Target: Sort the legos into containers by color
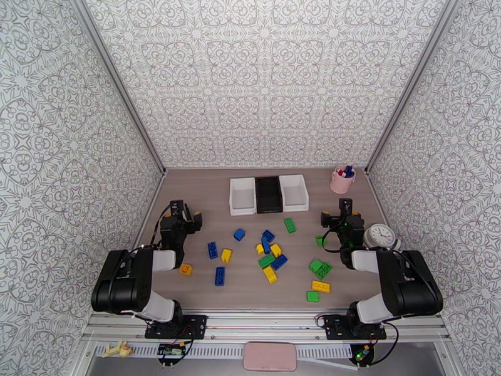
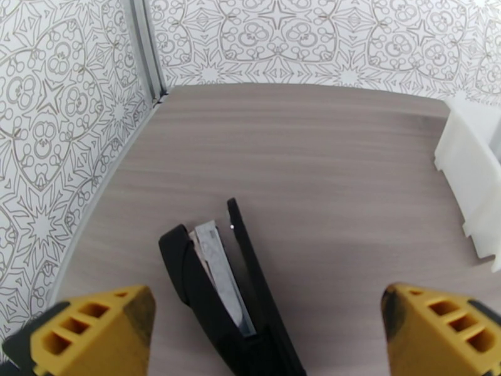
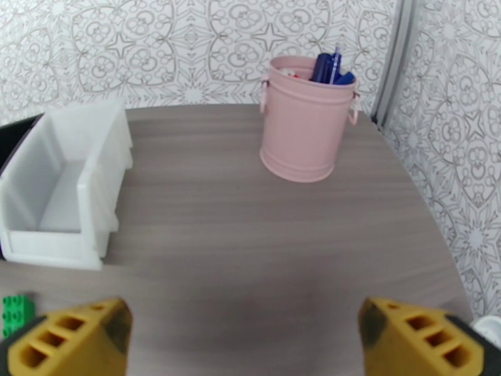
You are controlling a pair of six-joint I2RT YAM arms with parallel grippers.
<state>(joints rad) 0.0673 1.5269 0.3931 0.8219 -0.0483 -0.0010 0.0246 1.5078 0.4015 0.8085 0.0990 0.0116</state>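
Yellow fingertips of your left gripper stand wide apart at the bottom corners of the left wrist view, and they hold nothing. Between them on the table lies a black stapler. Its arm is lifted so the metal staple channel shows, and it runs from the bottom edge up toward the middle of the frame. At the right edge you see a corner of the left white bin.

Your right gripper is spread just as wide and also holds nothing. Its fingertips sit at the bottom corners of the right wrist view, over bare tabletop. At lower left, just above the left fingertip, sits a green lego. Above that stands the right white bin, and the black bin shows as a dark sliver at the left border. A pink pen cup holding blue pens stands at upper centre.

From the top camera you find the left gripper at centre left and the right gripper at centre right. The three containers stand side by side at mid-frame, the black one between the two white. The legos, blue, yellow and green, lie scattered on the table below the containers, between your two arms. A white clock lies just right of the right arm.
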